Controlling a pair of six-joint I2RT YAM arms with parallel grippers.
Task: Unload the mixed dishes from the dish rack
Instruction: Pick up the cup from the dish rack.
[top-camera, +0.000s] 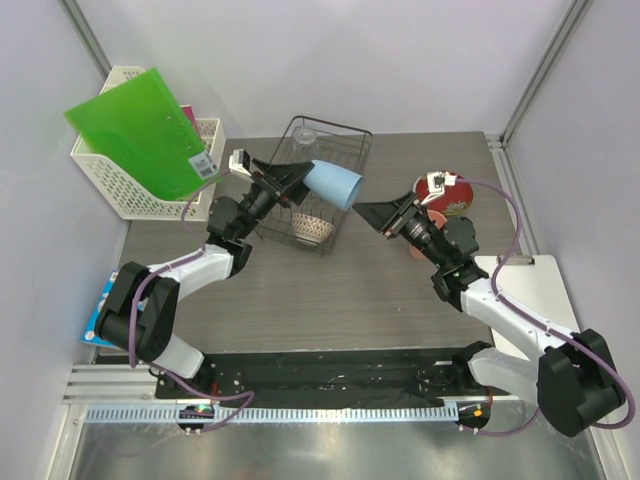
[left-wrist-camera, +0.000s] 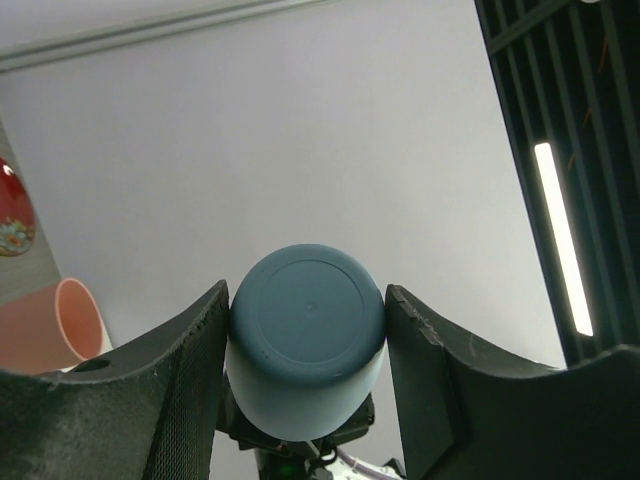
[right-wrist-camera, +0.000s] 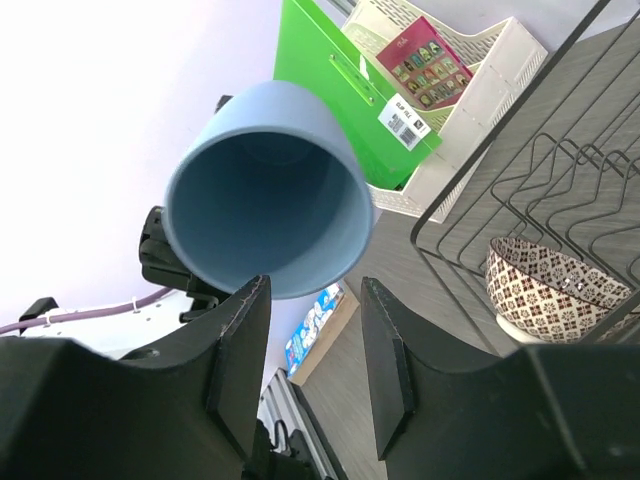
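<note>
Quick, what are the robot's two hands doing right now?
Left gripper: closed on the light blue cup.
Right gripper: open, holding nothing.

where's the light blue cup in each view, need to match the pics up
top external: the light blue cup lies sideways mid-frame, over the right part of the dish rack, mouth toward the right arm.
left wrist: bottom centre, base facing the camera.
right wrist: upper left of centre, open mouth facing the camera.
shared landmark: the left gripper clamped on the cup, partly hidden behind it in the right wrist view.
</note>
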